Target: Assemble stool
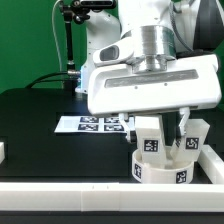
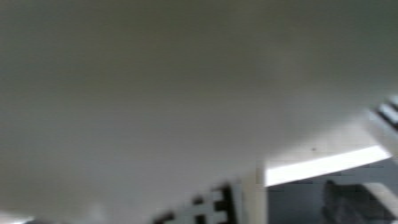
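Note:
The stool's round white seat point(image 1: 160, 170) lies at the exterior view's lower right, with marker tags on its side wall. Two white block legs stand up from it, one point(image 1: 150, 138) toward the left and one point(image 1: 198, 134) toward the right. My gripper point(image 1: 181, 128) reaches down around the left leg; both fingers show under the wide white hand, and its jaws are open. In the wrist view a blurred white surface point(image 2: 160, 90) very close to the camera fills most of the picture, with part of a marker tag point(image 2: 205, 205) at its edge.
The marker board point(image 1: 95, 124) lies on the black table behind the seat. A long white rail point(image 1: 60, 190) runs along the front edge and another point(image 1: 213, 166) along the right. A small white piece point(image 1: 2, 152) pokes in at the left edge.

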